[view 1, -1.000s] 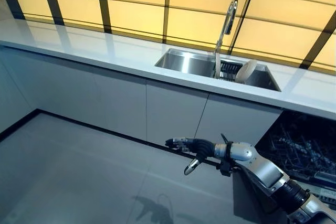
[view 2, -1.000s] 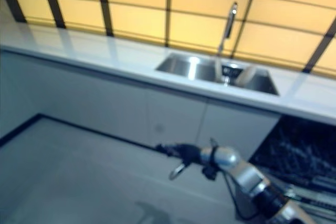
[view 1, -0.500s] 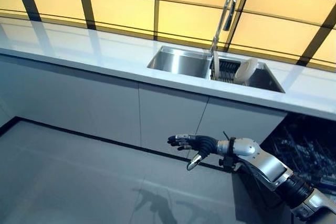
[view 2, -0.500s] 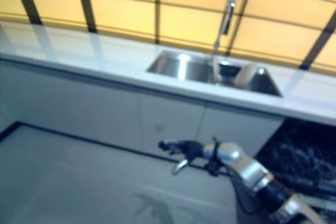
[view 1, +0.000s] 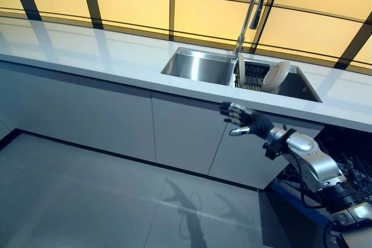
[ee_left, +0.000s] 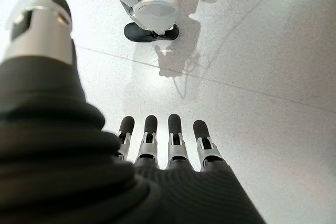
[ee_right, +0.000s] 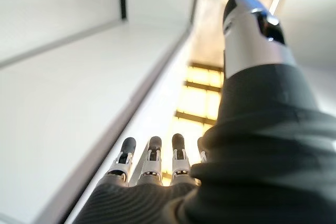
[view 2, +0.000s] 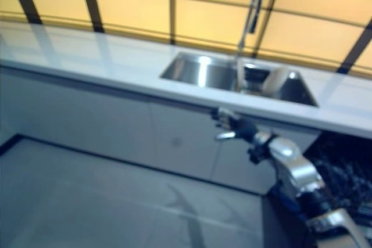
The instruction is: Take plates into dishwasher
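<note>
A pale plate (view 1: 275, 76) leans upright in a dark rack inside the steel sink (view 1: 200, 66) on the white counter. My right hand (view 1: 244, 119) is raised in front of the cabinet, just below the counter's front edge and short of the sink, with fingers straight and nothing in it. Its own wrist view shows the open fingers (ee_right: 151, 157) against the counter's edge and the yellow panels. The open dishwasher (view 1: 354, 164) with its dark racks lies at the right, below the counter. My left hand (ee_left: 168, 145) hangs open over the floor, seen only in its wrist view.
A tall chrome tap (view 1: 251, 11) stands behind the sink. The white counter (view 1: 99, 50) runs along a wall of yellow panels, with grey cabinet fronts (view 1: 116, 114) beneath it. Grey floor (view 1: 87, 201) spreads to the left.
My right hand has risen a little and moved across to just under the counter edge by the sink. The camera has shifted slightly too.
</note>
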Controlling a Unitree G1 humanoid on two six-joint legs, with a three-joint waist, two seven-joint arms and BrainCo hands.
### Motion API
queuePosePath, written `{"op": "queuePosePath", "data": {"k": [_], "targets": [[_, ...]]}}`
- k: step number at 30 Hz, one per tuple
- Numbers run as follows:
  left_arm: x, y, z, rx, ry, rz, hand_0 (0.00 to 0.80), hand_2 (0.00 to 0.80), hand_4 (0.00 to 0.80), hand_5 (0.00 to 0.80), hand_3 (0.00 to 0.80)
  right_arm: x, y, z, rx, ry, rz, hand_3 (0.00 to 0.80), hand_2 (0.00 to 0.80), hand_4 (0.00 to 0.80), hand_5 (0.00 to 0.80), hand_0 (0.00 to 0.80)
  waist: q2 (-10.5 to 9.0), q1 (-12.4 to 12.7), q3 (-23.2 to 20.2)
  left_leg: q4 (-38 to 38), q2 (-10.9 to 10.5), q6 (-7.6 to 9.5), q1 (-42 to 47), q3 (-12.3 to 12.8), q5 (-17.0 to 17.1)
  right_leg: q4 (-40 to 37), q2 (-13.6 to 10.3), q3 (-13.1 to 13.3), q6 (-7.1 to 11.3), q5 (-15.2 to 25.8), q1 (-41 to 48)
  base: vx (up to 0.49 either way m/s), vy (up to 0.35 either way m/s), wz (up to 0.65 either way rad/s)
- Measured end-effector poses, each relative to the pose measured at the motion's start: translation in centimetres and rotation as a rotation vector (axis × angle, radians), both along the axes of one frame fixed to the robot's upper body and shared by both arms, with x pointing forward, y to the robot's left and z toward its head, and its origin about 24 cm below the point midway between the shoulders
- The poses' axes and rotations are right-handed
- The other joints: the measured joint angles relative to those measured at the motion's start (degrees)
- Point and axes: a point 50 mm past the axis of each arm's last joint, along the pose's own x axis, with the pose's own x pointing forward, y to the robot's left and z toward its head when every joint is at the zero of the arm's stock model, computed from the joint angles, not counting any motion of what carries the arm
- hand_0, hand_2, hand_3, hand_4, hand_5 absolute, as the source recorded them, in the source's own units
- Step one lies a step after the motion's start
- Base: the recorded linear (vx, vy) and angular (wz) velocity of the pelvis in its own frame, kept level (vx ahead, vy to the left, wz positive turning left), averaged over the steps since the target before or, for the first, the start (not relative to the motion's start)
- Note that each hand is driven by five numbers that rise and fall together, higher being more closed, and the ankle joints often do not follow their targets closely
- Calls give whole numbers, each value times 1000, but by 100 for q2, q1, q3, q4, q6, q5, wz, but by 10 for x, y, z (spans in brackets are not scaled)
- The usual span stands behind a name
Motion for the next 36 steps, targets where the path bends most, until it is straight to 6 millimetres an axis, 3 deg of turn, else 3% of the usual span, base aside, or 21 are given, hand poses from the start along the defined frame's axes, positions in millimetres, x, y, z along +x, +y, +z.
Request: {"op": "queuePosePath", "data": {"k": [6, 9, 11, 12, 13, 15, 17, 18, 20, 21, 23, 25, 26, 27, 29, 33, 36], "targets": [[7, 0, 1, 6, 0, -35, 0, 0, 0, 0, 0, 17, -60, 9, 32, 11, -301, 0, 0, 0, 0, 0, 21, 22, -33, -47, -37, 62, 35, -54, -20, 423, -23, -69, 5, 1, -165, 127, 99, 5], [3, 0, 0, 5, 28, -49, 0, 0, 0, 0, 0, 14, -88, 2, 32, 66, -427, 0, 0, 0, 0, 0, 167, -109, -62, -539, -8, 158, 312, -169, 81, 2262, -31, -88, 112, 44, -1026, 311, 154, 19], [-3, 3, 0, 15, 50, -63, 0, 0, 0, 0, 0, 10, -100, 1, 36, 89, -477, 0, 0, 0, 0, 0, 279, -345, -53, -790, -58, 344, 726, -341, 221, 3786, -179, -30, 284, 476, -1571, 495, 49, 51], [-6, 4, 0, 17, 59, -70, 0, 0, 0, 0, 0, 9, -104, 0, 43, 96, -493, 0, 0, 0, 0, 0, 332, -415, -98, -821, -89, 316, 837, -366, 185, 3966, -227, -55, 318, 440, -1728, 603, -112, 32], [-4, 6, 1, 26, 58, -84, 0, 0, 0, 0, 0, 8, -113, 3, 56, 108, -527, 0, 0, 0, 0, 0, 388, -555, -127, -838, -89, 343, 892, -524, 163, 3728, -240, -17, 402, 182, -1987, 411, -163, 41], [4, 10, 5, 42, 40, -103, 0, 0, 0, 0, 0, 4, -125, 10, 51, 117, -576, 0, 0, 0, 0, 0, 375, -797, -125, -867, -137, 341, 892, -734, 163, 2558, -247, -93, 518, 213, -2326, 564, -262, 51], [10, 9, 5, 48, 39, -131, 0, 0, 0, 0, 0, -1, -136, 11, 58, 137, -628, 0, 0, 0, 0, 0, 304, -1046, -143, -790, -245, 330, 937, -914, 84, 1107, -346, -105, 753, 638, -2639, 500, -202, 65], [14, 5, 4, 38, 25, -132, 0, 0, 0, 0, 0, -4, -147, 11, 60, 154, -681, 0, 0, 0, 0, 0, 308, -1226, -126, -696, -311, 350, 972, -1204, -27, -150, -408, -117, 954, 1081, -2574, 250, -165, 85], [13, -1, 2, 20, 15, -102, 0, 0, 0, 0, 0, -9, -160, 11, 55, 166, -751, 0, 0, 0, 0, 0, 266, -1278, -73, -690, -353, 297, 1235, -1314, -175, -499, -473, -188, 893, 1411, -2641, 194, -182, 62], [6, -3, 0, 10, 18, -71, 0, 0, 0, 0, 0, -10, -164, 9, 56, 178, -790, 0, 0, 0, 0, 0, 246, -1259, -103, -693, -357, 275, 1450, -1337, -302, -65, -531, -309, 808, 1496, -2724, 214, -119, 32], [-4, -2, -2, 1, 16, 17, 0, 0, 0, 0, 0, -9, -165, 13, 60, 171, -845, 0, 0, 0, 0, 0, 182, -1267, -198, -665, -326, 205, 1627, -1346, -510, 645, -507, -214, 776, 1512, -2786, 217, -103, 37], [-19, 2, -2, 0, 50, 95, 0, 0, 0, 0, 0, -11, -170, 15, 66, 158, -935, 0, 0, 0, 0, 0, 14, -1285, -319, -731, -264, -23, 1859, -1313, -669, 715, -498, -257, 764, 1507, -2515, 124, -85, 28], [-27, -1, -4, -10, 75, 97, 0, 0, 0, 0, 0, -12, -173, 16, 60, 148, -978, 0, 0, 0, 0, 0, 41, -1176, -339, -729, -123, -276, 1998, -1283, -759, 443, -310, -357, 30, 1900, -2288, 135, -92, 4], [-34, -11, -8, -35, 94, 103, 0, 0, 0, 0, 0, -13, -175, 16, 45, 147, -1000, 0, 0, 0, 0, 0, 236, -1157, -363, -736, 131, -388, 2033, -1220, -854, 239, -56, -434, -193, 1876, -2129, 112, -72, -6], [-35, -20, -11, -55, 98, 123, 0, 0, 0, 0, 0, -12, -181, 15, 35, 170, -1040, 0, 0, 0, 0, 0, 419, -1092, -378, -813, 334, -404, 2084, -1038, -848, -137, 261, -411, -385, 2033, -1968, 59, -24, -25], [-26, -23, -12, -61, 77, 119, 0, 0, 0, 0, 0, -6, -183, 29, 27, 167, -1067, 0, 0, 0, 0, 0, 478, -1166, -354, -692, 495, -493, 2115, -866, -784, -235, 457, -269, -517, 1967, -1887, 44, 8, -29], [-4, -23, -9, -59, 20, 102, 0, 0, 0, 0, 0, -5, -184, 37, -1, 149, -1058, 0, 0, 0, 0, 0, 604, -1317, -295, -1002, 572, -526, 2310, -841, -806, -252, 543, -278, -438, 1918, -1854, 80, -13, -3]]}}
